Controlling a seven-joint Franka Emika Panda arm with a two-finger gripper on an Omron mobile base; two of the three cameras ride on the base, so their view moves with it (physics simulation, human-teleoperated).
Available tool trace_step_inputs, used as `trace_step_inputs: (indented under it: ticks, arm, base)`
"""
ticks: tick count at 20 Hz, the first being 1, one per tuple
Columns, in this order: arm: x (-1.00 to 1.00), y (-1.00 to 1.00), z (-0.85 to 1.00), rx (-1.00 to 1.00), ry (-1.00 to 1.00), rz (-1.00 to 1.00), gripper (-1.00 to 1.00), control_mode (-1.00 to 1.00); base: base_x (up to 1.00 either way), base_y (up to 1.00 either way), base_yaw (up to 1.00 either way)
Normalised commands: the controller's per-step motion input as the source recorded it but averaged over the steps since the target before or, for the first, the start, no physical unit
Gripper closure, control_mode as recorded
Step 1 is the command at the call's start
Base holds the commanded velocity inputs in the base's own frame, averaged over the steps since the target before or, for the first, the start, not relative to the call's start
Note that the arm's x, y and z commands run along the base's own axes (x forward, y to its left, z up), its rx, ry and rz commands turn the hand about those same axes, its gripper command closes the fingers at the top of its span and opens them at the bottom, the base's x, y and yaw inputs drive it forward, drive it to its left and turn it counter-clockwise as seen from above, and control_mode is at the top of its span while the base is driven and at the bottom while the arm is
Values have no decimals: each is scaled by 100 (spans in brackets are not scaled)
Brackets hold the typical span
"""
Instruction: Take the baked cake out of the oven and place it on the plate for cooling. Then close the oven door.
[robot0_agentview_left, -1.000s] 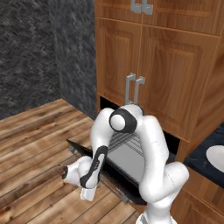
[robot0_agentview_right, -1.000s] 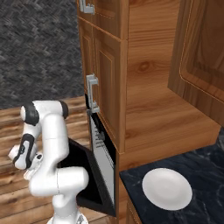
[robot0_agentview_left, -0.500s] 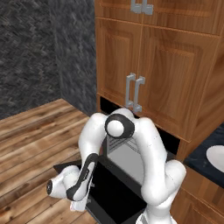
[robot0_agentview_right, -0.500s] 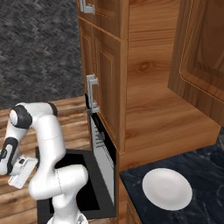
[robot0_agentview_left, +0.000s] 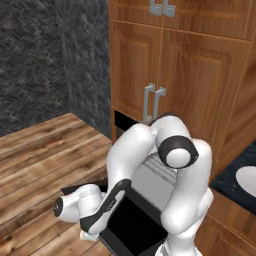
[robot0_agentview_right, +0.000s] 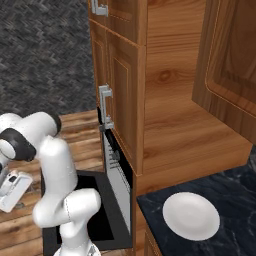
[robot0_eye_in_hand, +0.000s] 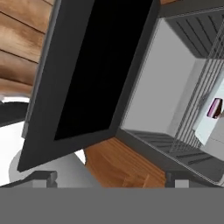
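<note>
The oven door (robot0_eye_in_hand: 94, 74) hung open, exposing the oven (robot0_eye_in_hand: 175, 92) and its wire racks (robot0_eye_in_hand: 199, 94). The gripper (robot0_eye_in_hand: 111, 177) stood empty, fingers spread wide. The baked cake (robot0_eye_in_hand: 215, 108) sat inside on a pale tray (robot0_eye_in_hand: 210, 127); the plate (robot0_agentview_right: 191, 215) lay on the counter (robot0_agentview_right: 240, 195).

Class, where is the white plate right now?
In the right base view, the plate sits on the dark counter at lower right, right of the open oven.

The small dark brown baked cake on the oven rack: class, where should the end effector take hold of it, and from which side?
Grip the small dark brown cake across its sides, probably entering through the oven's open front above the lowered black door; it sits on a pale tray between wire racks.
</note>
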Motion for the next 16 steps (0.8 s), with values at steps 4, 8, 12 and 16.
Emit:
trace_step_inputs:
  ticks: [4, 8, 12, 16]
  arm:
    - [15, -45, 77, 7, -5, -1, -100, -100]
    - [45, -54, 44, 0, -19, -5, -100, -100]
    - [56, -52, 20, 0, -18, -10, -100, -100]
    - [54, -37, 2, -1, -12, -12, -100, -100]
  base:
    - [0, 0, 0]
    - [0, 0, 0]
    - [0, 0, 0]
    - [0, 0, 0]
